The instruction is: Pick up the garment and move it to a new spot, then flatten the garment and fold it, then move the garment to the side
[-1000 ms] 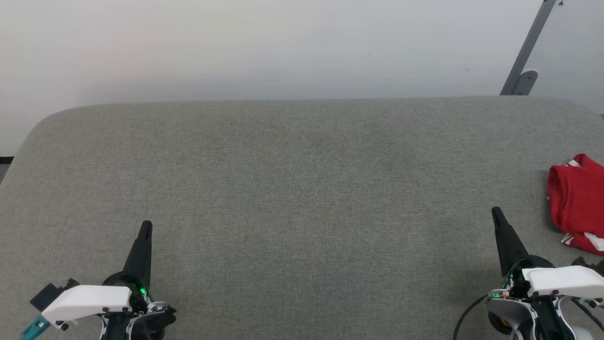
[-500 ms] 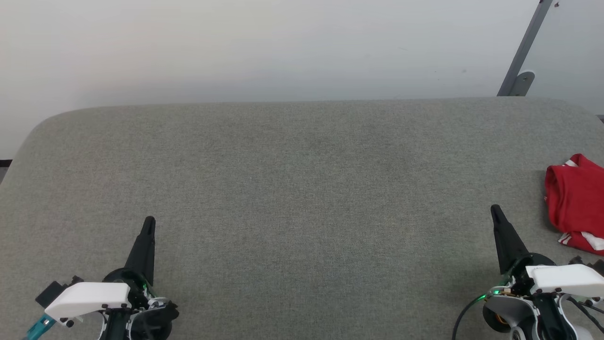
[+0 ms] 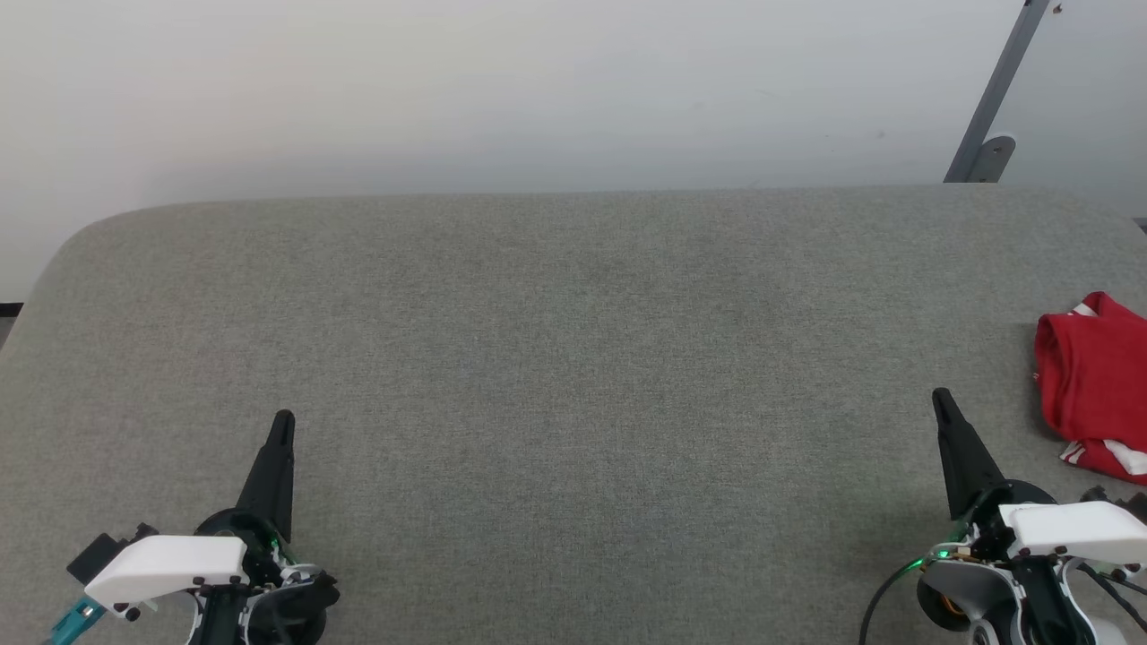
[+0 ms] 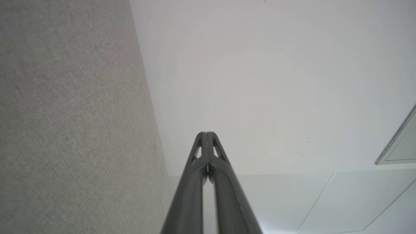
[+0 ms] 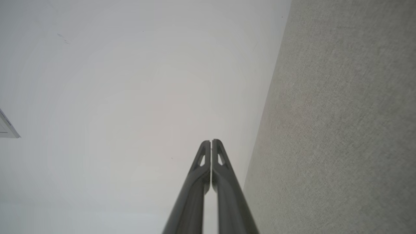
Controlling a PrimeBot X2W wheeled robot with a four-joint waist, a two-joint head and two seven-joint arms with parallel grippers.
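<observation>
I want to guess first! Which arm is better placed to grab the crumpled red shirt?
Probably the right. The right gripper sits close beside the crumpled red shirt with white trim at the right edge of the grey fabric table; the left gripper is far across it. Both are shut.

Red garment [image 3: 1091,381] with white-striped trim on a mottled grey-green surface [image 3: 573,358].

Garment [image 3: 1091,385] cut off by right edge; lettering unseen, folded state unclear.
</observation>
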